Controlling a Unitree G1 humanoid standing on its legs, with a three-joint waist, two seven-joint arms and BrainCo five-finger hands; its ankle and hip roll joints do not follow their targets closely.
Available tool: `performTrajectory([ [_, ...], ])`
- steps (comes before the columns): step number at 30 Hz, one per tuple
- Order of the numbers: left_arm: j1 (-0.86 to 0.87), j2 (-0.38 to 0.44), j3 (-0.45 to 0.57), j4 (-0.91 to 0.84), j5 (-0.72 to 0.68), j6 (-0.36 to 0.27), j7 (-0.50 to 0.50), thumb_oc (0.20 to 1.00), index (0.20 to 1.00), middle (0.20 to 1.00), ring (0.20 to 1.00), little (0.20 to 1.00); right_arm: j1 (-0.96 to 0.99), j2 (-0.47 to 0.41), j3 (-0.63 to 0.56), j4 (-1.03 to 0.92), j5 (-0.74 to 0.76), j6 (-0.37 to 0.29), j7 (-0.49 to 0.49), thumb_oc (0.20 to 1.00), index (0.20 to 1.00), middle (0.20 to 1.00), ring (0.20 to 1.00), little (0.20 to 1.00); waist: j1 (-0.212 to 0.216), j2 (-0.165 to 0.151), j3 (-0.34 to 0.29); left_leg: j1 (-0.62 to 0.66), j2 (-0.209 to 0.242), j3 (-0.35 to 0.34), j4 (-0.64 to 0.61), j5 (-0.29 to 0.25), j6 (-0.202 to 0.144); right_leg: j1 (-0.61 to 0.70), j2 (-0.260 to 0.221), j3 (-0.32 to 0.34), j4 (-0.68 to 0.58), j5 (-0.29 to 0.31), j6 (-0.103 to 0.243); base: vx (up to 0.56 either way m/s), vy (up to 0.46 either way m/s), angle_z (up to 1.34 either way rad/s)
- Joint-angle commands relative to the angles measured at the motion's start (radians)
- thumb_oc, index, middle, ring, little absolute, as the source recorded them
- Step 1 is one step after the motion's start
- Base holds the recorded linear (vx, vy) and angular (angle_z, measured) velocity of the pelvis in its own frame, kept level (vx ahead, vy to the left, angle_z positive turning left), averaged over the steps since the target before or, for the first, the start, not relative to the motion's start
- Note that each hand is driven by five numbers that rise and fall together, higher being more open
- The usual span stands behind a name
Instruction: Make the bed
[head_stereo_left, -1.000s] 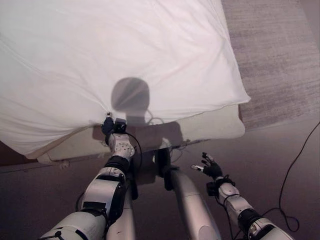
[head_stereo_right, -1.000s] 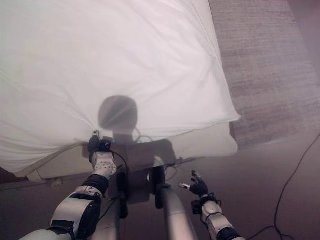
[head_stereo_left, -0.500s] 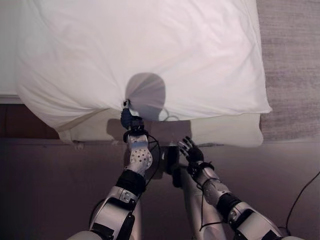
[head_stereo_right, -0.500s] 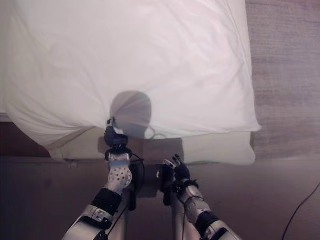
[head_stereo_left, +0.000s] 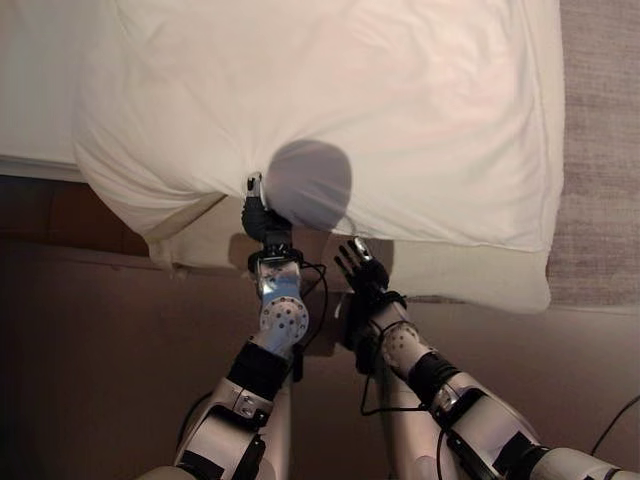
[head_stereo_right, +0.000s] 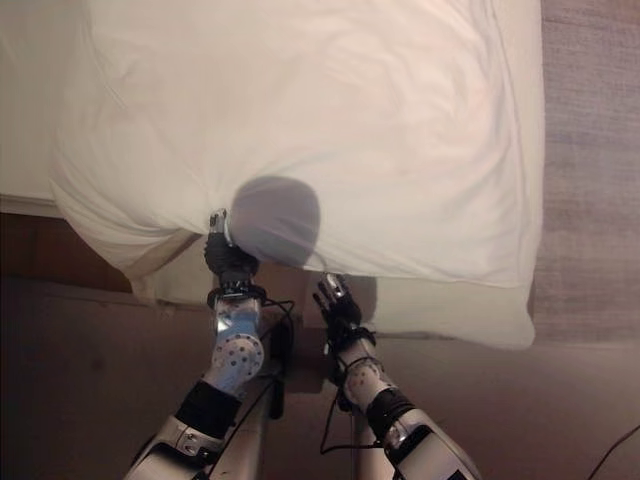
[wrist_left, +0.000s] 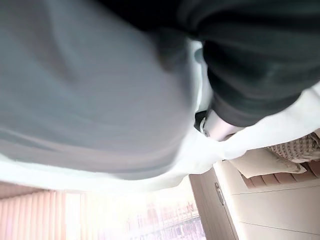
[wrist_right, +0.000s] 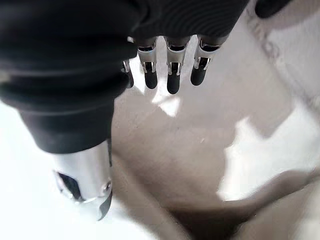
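Note:
A white duvet (head_stereo_left: 380, 110) covers the bed, and its near edge hangs over the cream mattress (head_stereo_left: 480, 281). My left hand (head_stereo_left: 262, 216) is raised to that edge with its fingers curled on a pinch of the cloth; the left wrist view shows the duvet (wrist_left: 90, 90) bunched right against the hand's thumb (wrist_left: 218, 125). My right hand (head_stereo_left: 358, 270) is open just beside it, fingers (wrist_right: 170, 73) straight and pointing at the mattress side (wrist_right: 200, 145) below the duvet's edge, holding nothing.
A grey rug (head_stereo_left: 600, 150) lies on the floor to the right of the bed. A dark wooden bed frame (head_stereo_left: 60, 212) shows under the mattress at left, with the bare sheet (head_stereo_left: 35, 90) above it. Dark floor (head_stereo_left: 90, 360) runs along the bed's near side.
My right hand has come across from the right to the mattress side beside the left hand. The left hand keeps its hold on the duvet edge. The camera has shifted.

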Motion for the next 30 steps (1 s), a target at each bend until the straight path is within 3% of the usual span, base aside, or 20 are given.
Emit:
performTrajectory([
  [1,-0.052,-0.012,0.059,-0.209,0.163,-0.098,0.027,0.2,0.2,0.2,0.2,0.2,0.01,-0.03,-0.114,-0.139,0.065,-0.137,0.005,1.0,1.0,1.0,1.0,1.0,0.016,0.082,-0.023,-0.007,-0.018,0.021,0.029,-0.046,-0.019,0.039,-0.026,0.014,-0.108,0.078,0.113,0.01,0.028,0.04],
  [3,-0.051,0.014,0.101,-0.201,0.213,-0.112,0.078,0.2,0.2,0.2,0.2,0.2,0.007,-0.047,-0.18,-0.169,0.052,-0.189,-0.026,1.0,1.0,1.0,1.0,1.0,0.013,0.087,-0.023,-0.011,-0.016,0.025,0.04,-0.057,-0.016,0.033,-0.027,0.018,-0.097,0.068,0.113,0.01,0.034,0.03],
  [15,-0.029,0.077,0.197,-0.187,0.301,-0.12,0.179,0.2,0.2,0.2,0.2,0.2,0.004,-0.103,-0.353,-0.262,0.038,-0.305,-0.106,1.0,1.0,1.0,1.0,1.0,-0.003,0.089,-0.042,-0.047,-0.012,0.046,0.061,-0.066,-0.006,-0.008,-0.029,0.032,-0.08,0.069,0.115,0.01,0.026,0.0],
  [30,-0.019,0.13,0.281,-0.171,0.362,-0.128,0.249,0.2,0.2,0.2,0.2,0.2,-0.016,-0.189,-0.462,-0.237,-0.024,-0.328,-0.19,1.0,1.0,1.0,1.0,1.0,-0.008,0.085,-0.069,-0.076,-0.011,0.06,0.064,-0.071,0.001,-0.046,-0.03,0.047,-0.081,0.079,0.123,0.01,0.015,-0.02],
])
